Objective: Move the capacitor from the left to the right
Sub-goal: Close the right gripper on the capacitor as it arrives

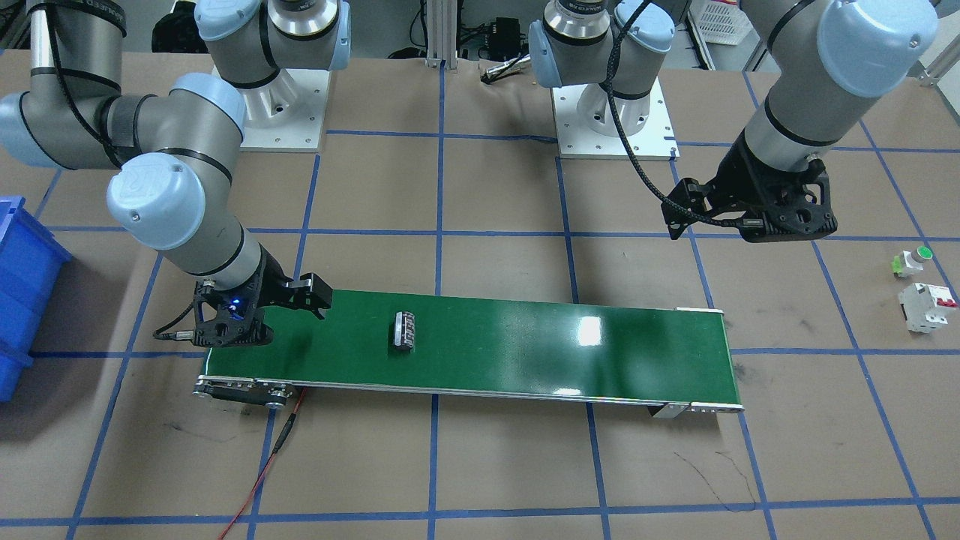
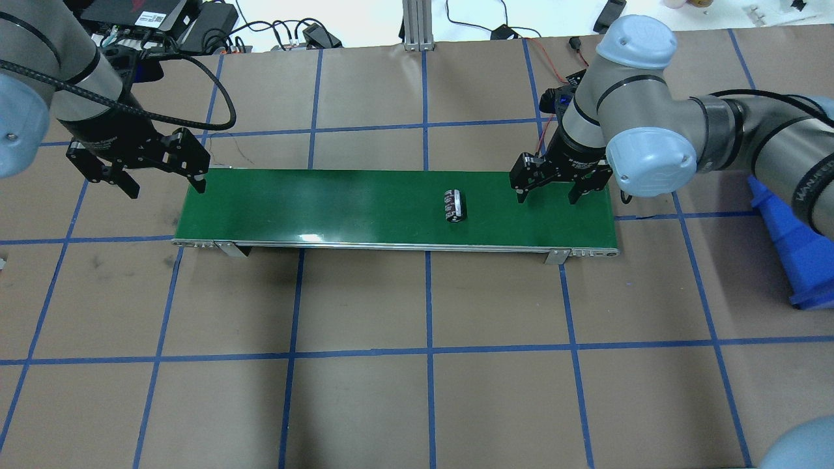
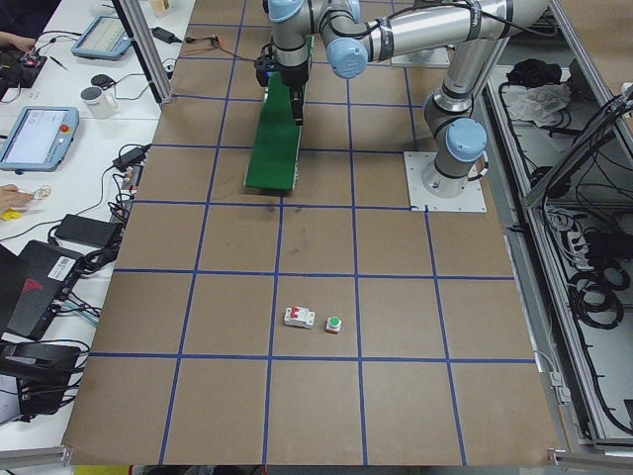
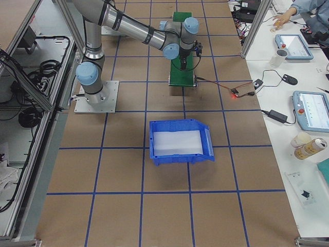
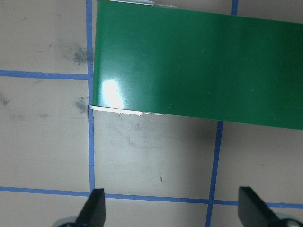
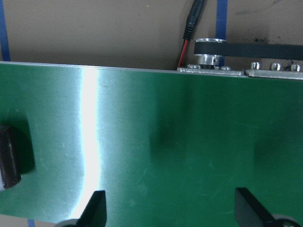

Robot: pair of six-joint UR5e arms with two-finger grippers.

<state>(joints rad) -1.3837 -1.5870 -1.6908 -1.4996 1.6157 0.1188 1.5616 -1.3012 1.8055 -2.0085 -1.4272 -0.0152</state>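
Observation:
The capacitor (image 2: 455, 205), a stubby dark cylinder with pale markings, lies on its side on the green conveyor belt (image 2: 339, 202), right of the belt's middle; it also shows in the front view (image 1: 405, 331). My right gripper (image 2: 547, 195) is open and empty over the belt's right end, a short way right of the capacitor. In the right wrist view (image 6: 170, 210) the capacitor (image 6: 9, 156) sits at the left edge, outside the fingers. My left gripper (image 2: 166, 187) is open and empty just off the belt's left end; its wrist view (image 5: 173, 210) shows bare table between the fingers.
A white circuit breaker (image 1: 926, 306) and a green-capped push button (image 1: 913, 261) stand on the table beyond the belt on my left. A blue bin (image 1: 19, 292) stands on my right. A red-black cable (image 1: 262, 472) runs from the belt's motor end.

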